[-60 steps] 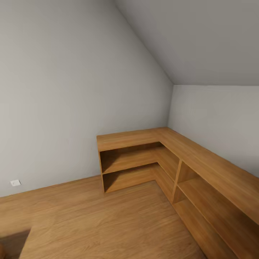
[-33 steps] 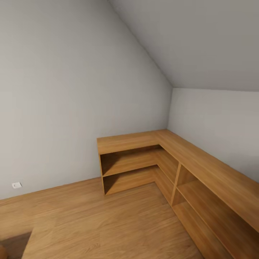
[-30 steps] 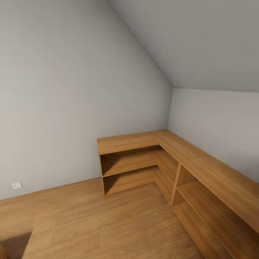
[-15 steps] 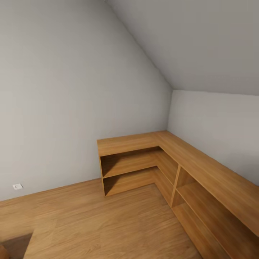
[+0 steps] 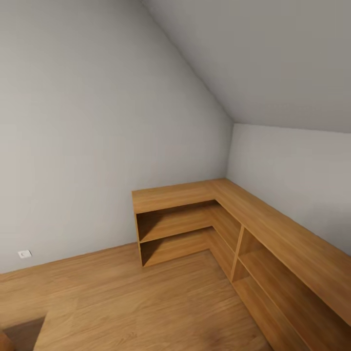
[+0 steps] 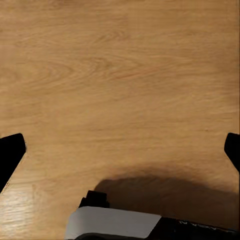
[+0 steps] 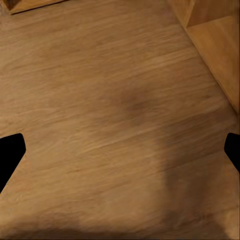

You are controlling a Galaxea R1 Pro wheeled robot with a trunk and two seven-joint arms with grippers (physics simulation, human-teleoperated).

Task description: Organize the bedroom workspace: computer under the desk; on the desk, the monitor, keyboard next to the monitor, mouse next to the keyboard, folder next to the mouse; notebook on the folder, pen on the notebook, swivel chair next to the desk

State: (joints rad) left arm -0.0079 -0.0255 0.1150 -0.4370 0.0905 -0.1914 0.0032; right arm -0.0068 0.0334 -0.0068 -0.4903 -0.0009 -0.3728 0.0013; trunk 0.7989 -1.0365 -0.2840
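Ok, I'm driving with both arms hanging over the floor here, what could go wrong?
1. The L-shaped oak shelving unit stands in the corner ahead and runs along the right; in the right wrist view its lower shelf is close, so a turn that way might clip it.
2. Both pairs of fingers are spread wide over the oak floor, adding width.
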